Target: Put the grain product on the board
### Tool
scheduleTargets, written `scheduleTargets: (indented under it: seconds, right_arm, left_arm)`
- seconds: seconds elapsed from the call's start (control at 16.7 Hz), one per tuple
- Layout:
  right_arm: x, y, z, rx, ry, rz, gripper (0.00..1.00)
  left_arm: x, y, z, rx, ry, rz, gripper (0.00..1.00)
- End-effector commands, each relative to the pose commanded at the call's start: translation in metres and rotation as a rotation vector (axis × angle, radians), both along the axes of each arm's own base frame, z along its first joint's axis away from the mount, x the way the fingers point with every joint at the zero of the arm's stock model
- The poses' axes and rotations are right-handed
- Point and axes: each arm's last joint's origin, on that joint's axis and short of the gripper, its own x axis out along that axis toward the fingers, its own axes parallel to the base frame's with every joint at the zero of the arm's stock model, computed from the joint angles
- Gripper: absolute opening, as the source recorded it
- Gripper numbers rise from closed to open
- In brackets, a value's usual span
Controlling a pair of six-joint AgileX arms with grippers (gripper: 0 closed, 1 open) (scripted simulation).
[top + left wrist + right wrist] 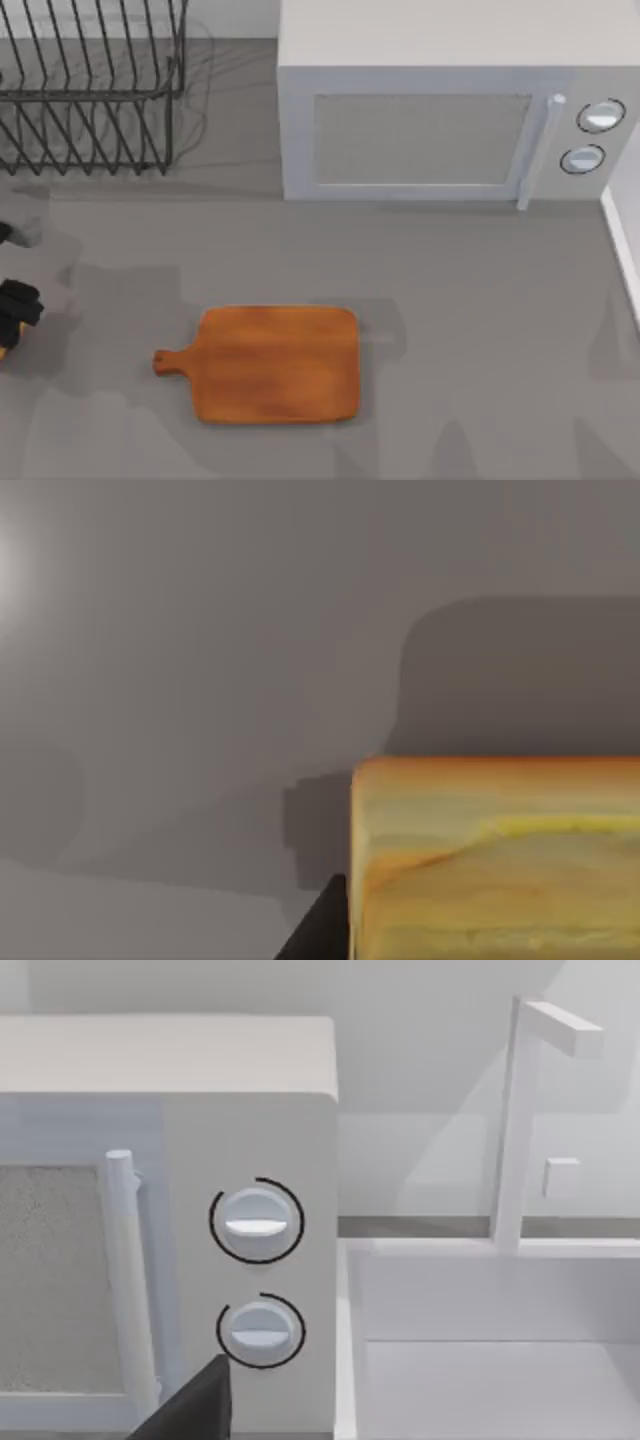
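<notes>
1. The left hand (15, 312) sits at the counter's (480, 330) far left edge. I cannot tell how far open it is, but it grips the bread.
2. The grain product (495, 860) is held in it — close up in the left wrist view.
3. The board (278, 364) lies bare, well to the right.
4. Step in hand, I judge: carrying the bread. Next — carry it right, lower it onto the board.
5. The right arm is parked, facing the microwave (250, 1225).

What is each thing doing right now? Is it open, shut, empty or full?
Orange-brown wooden cutting board: flat on the table, nothing on it.
Pale yellow, golden-crusted bread piece: close under the left wrist camera, not on the board.
White microwave: door shut.
Dark wire dish rack: upright, empty.
Left gripper: at the table's left edge.
</notes>
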Motion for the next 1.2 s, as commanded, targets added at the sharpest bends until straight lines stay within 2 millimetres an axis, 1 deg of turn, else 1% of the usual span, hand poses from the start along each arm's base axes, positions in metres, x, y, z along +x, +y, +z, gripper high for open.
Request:
scheduleTargets:
  seconds: [0.18,0.42,0.54,0.66,0.96,1.08,1.2]
  right_arm:
    - [0.000,0.000,0.000,0.000,0.000,0.000,1.00]
    - [0.000,0.000,0.000,0.000,0.000,0.000,1.00]
    - [0.000,0.000,0.000,0.000,0.000,0.000,1.00]
    - [0.000,0.000,0.000,0.000,0.000,0.000,1.00]
    - [0.000,0.000,0.000,0.000,0.000,0.000,1.00]
    - [0.000,0.000,0.000,0.000,0.000,0.000,1.00]
    - [0.000,0.000,0.000,0.000,0.000,0.000,1.00]
  left_arm:
    - [0.004,0.000,0.024,-0.001,0.003,-0.004,0.00]
    - [0.001,0.000,0.071,-0.005,0.029,-0.004,0.00]
    - [-0.001,0.000,0.090,-0.002,0.011,-0.002,0.00]
    - [-0.002,-0.001,0.095,-0.001,0.005,-0.001,0.00]
    - [-0.001,-0.001,0.093,-0.001,0.009,0.005,0.00]
    - [0.002,-0.005,0.093,-0.001,0.013,0.039,0.00]
    - [0.008,-0.014,0.091,-0.002,0.020,0.100,0.00]
